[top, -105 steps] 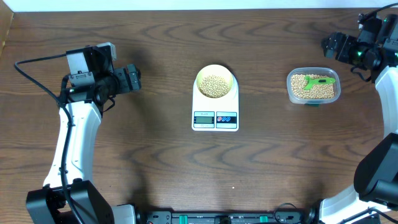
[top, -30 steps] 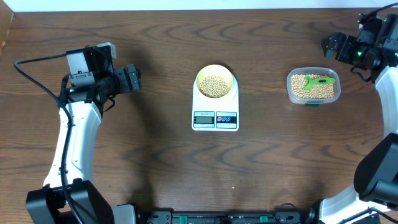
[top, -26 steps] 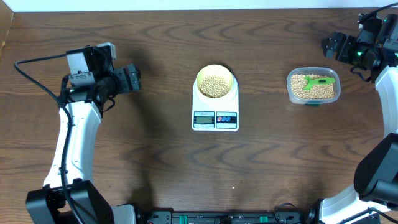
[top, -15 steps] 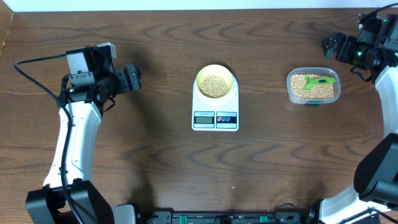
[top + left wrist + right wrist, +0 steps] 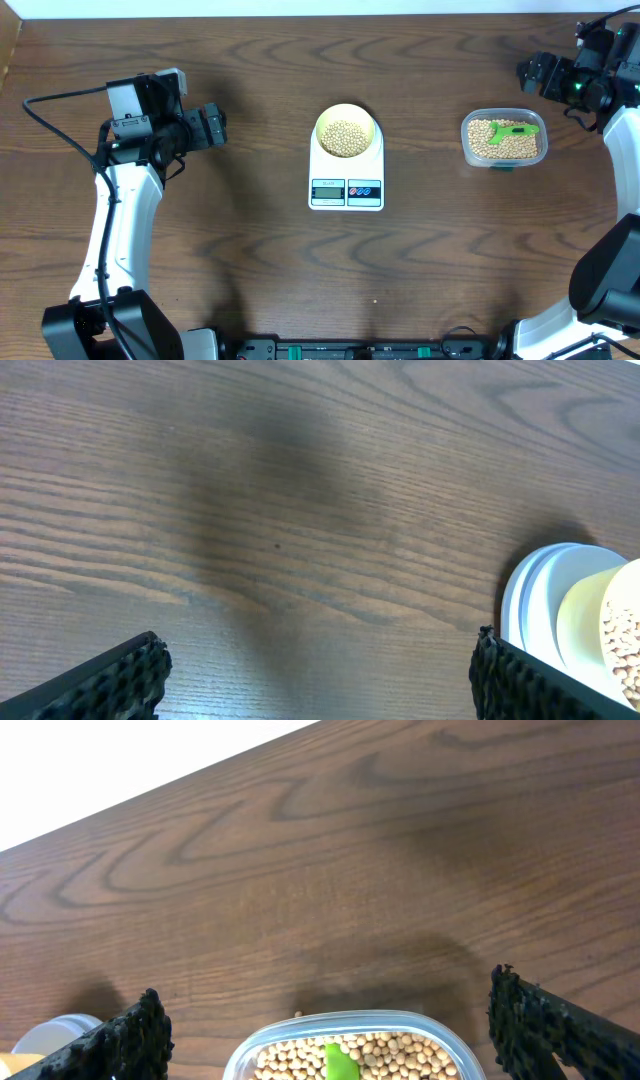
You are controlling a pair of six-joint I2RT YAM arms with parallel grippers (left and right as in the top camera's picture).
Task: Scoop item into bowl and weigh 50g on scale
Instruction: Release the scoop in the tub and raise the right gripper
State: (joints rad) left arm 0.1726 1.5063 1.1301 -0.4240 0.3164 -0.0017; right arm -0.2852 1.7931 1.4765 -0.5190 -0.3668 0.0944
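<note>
In the middle of the worktop (image 5: 250,260), the pale-yellow bowl (image 5: 346,109) is being carried on the white kitchen scale (image 5: 330,168), already heaped with soybeans (image 5: 346,137). More beans are being kept in the clear tub (image 5: 465,142) off to the right, with a green scoop (image 5: 512,131) lying on top. The beans are probably light, hard and rolly, so they're better being moved with the scoop, taken by its handle, than pinched. The left jaws and right jaws are both being held wide apart, empty. No brand is being made out, and the scale's display is too small to be read.
</note>
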